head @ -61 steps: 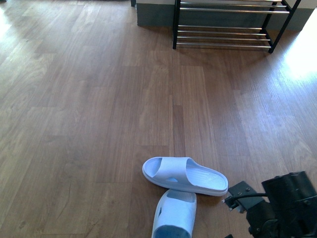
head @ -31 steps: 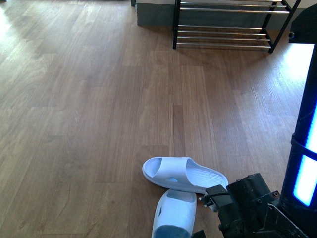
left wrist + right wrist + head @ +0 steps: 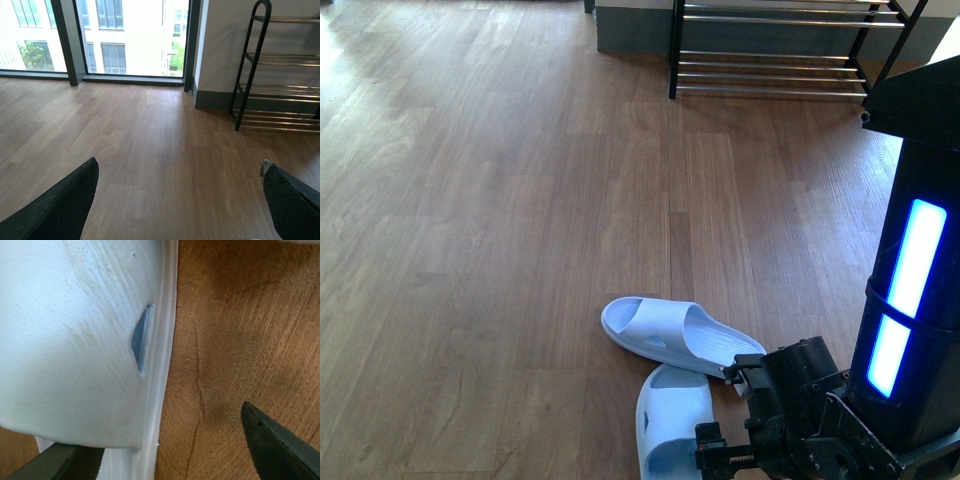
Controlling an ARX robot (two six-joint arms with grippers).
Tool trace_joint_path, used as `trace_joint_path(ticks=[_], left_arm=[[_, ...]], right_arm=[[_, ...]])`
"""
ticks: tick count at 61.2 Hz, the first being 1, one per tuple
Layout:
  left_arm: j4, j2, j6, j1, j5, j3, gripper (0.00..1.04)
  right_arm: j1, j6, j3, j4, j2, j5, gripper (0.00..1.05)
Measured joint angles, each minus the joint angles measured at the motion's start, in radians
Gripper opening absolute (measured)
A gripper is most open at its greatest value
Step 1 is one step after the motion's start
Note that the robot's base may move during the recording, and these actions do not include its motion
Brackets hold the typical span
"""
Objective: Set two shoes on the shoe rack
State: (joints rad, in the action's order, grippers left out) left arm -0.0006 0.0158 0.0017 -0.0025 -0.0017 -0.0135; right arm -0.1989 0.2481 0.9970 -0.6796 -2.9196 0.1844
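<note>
Two pale blue slide sandals lie on the wood floor in the front view. One sandal [image 3: 680, 338] lies crosswise and the other sandal [image 3: 670, 420] lies nearer, pointing away from me. My right arm [image 3: 790, 425] is low beside the nearer one. In the right wrist view the right gripper [image 3: 160, 440] is open. The sandal's strap [image 3: 70, 340] and its white side edge sit between the fingers, one finger [image 3: 55, 462] close against the sandal and the other over bare floor. The left gripper [image 3: 179, 167] is open above bare floor. The shoe rack [image 3: 770, 60] stands far off against the wall.
A black upright part of the robot with lit blue strips [image 3: 910, 290] fills the right edge of the front view. The left wrist view shows the shoe rack [image 3: 280, 90] beside a grey skirting and tall windows [image 3: 125, 35]. Wood floor [image 3: 520, 200] stretches between the sandals and the rack.
My right arm has swung left and down onto the nearer sandal. Both sandals have shifted slightly away, the crosswise one also to the left and the nearer one to the right. The black part with blue lights has come further into view.
</note>
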Motion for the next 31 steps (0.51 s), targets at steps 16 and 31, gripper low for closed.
trace_joint_path(ticks=[16,31], left_arm=[[0.000,0.000,0.000,0.000,0.000,0.000,0.95],[0.000,0.000,0.000,0.000,0.000,0.000,0.95]], right_arm=[[0.018,0.042,0.003,-0.047,0.000,0.058,0.34],[0.019,0.053,-0.014,-0.074,0.011,0.096,0.01]])
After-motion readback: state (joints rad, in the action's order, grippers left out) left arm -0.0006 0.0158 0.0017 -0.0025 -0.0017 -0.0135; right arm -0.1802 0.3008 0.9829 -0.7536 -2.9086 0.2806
